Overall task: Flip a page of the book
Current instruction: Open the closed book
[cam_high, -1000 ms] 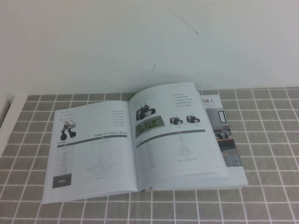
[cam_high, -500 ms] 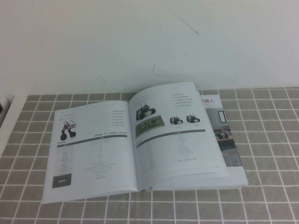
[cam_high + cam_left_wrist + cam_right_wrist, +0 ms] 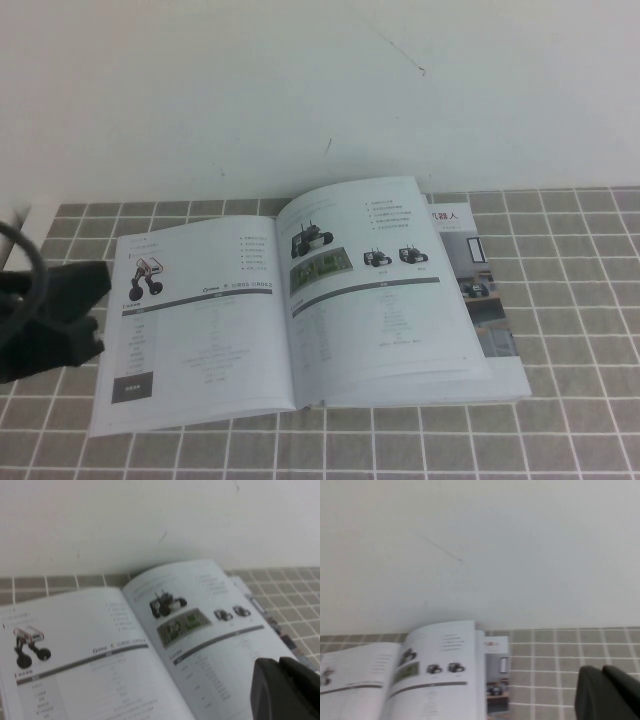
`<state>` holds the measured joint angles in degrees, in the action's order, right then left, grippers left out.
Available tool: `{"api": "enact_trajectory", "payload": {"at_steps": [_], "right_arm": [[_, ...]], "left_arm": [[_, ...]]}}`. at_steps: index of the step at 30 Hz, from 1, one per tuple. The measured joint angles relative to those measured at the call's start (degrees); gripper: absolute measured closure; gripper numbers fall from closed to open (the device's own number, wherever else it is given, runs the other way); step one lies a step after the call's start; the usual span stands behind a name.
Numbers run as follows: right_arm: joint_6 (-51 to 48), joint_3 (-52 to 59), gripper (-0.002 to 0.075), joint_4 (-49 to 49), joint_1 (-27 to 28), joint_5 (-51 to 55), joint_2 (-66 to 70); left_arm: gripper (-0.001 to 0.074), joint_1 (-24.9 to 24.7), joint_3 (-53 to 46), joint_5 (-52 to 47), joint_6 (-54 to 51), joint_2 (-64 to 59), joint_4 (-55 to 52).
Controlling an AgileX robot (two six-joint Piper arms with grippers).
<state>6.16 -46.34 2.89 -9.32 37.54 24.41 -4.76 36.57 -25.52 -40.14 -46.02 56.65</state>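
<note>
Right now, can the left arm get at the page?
Probably yes, with a long reach: the left gripper sits off the book's left edge, nothing between, the page lying across the spine. The right gripper is shut.

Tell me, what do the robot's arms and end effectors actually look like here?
The left end effector, at the table's left edge beside the book, is a chunky matte-black block with a black cable looping over it. The right end effector shows only as rounded black casing in its wrist view. No markings are visible.

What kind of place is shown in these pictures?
Probably a robot test bench: an open book lies on a grey tiled table against a bare white wall, with the left gripper near the book's left edge. The right gripper shows only in its wrist view.
</note>
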Motion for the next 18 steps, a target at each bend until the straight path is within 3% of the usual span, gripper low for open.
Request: {"api": "enact_trajectory", "payload": {"at_steps": [3, 5, 10, 18], "right_arm": [[-6.98, 0.00, 0.0729, 9.99, 0.00, 0.39, 1.11], [-17.10, 0.00, 0.0729, 16.99, -0.10, 1.11, 3.60], [-32.55, 0.00, 0.0729, 26.24, -0.10, 1.06, 13.48], [-38.08, 0.00, 0.0729, 32.57, -0.10, -3.73, 33.67]], "left_arm": [[0.0738, 0.00, 0.13, -0.82, 0.00, -5.43, -0.23], [0.0738, 0.00, 1.32, -2.01, -0.67, -9.56, -0.52], [0.0738, 0.00, 5.87, -8.33, -4.12, -18.97, -3.86], [0.0738, 0.00, 12.15, -14.98, -4.65, -30.87, -4.57]]}}
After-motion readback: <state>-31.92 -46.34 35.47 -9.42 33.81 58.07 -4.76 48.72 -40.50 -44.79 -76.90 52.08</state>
